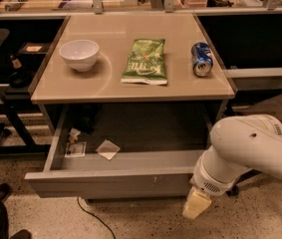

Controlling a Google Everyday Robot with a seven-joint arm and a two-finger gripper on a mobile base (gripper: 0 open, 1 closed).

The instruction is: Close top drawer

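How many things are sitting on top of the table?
3: a white bowl at left, a green chip bag in the middle, a blue can lying at right. The gripper hangs low by the open top drawer's right front corner.

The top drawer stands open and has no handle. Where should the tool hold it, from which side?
Take the drawer by its front panel's top lip, near the middle, from above: the flat front offers nothing else. The tool is low by its right end.

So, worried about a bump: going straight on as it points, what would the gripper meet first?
Likely the speckled floor: the gripper, at the right end of the top drawer, points downward. Depth is unclear; it might graze the drawer's front.
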